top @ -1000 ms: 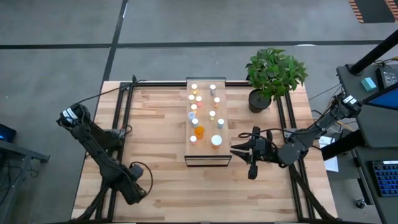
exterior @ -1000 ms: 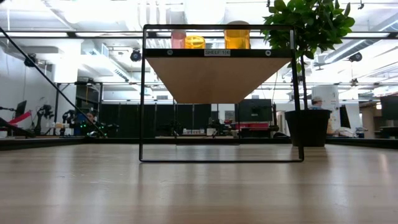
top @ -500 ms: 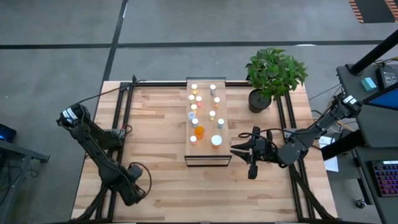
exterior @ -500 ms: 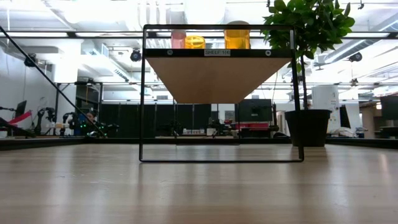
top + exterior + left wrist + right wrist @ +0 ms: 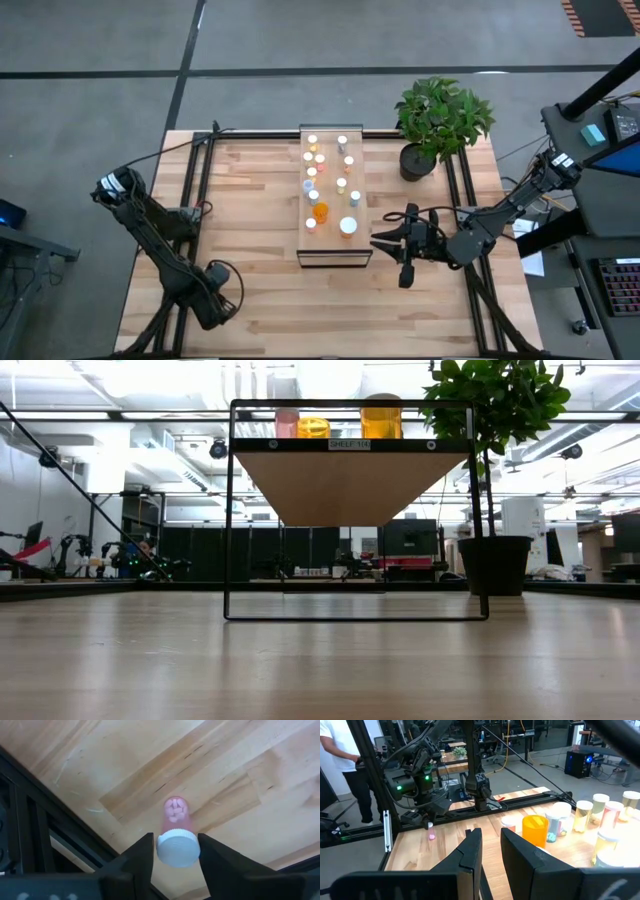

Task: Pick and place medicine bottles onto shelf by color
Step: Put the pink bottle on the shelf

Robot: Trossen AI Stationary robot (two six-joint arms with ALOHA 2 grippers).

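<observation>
At the table's near-left corner the left gripper has its fingers against the white cap of a pink medicine bottle standing on the tabletop, and should clamp squarely before lifting toward the shelf; the right gripper waits across the table, fingers slightly apart.

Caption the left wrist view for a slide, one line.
Left gripper closes around the white cap of a small pink pill bottle standing on the wooden table.
</observation>
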